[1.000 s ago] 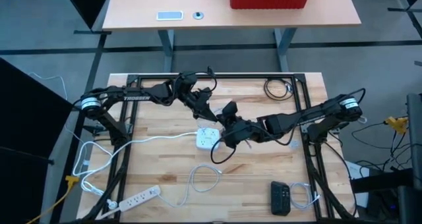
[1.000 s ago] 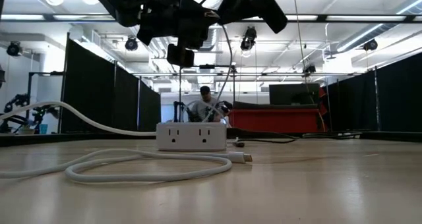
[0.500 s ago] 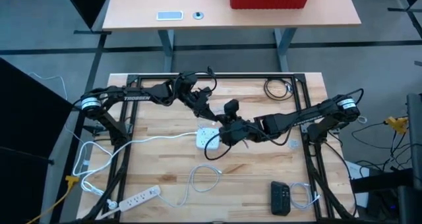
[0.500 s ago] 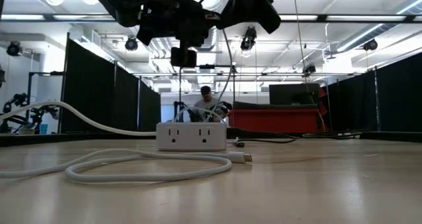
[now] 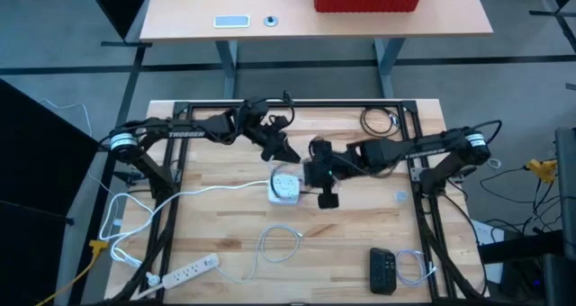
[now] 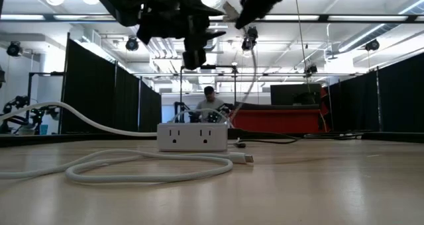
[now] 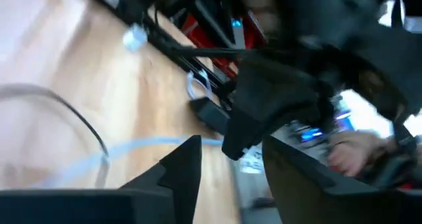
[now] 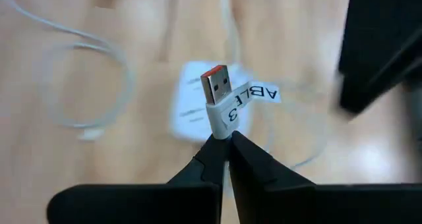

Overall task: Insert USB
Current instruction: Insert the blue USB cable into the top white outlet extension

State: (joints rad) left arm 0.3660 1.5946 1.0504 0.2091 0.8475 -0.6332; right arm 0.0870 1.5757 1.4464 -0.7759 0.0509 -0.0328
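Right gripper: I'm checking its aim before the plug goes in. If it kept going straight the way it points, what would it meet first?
Probably the white power strip. In the right wrist view, the right gripper holds the USB plug with the strip directly beyond its tip. Depth is unclear; a gap remains.

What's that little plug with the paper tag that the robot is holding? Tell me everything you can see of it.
It is a USB plug: a silver metal shell with an orange-red tip, on a white cable. A white label printed with letters and a 3 wraps its base. The right gripper pinches it just below the label, holding it in the air above the white power strip.
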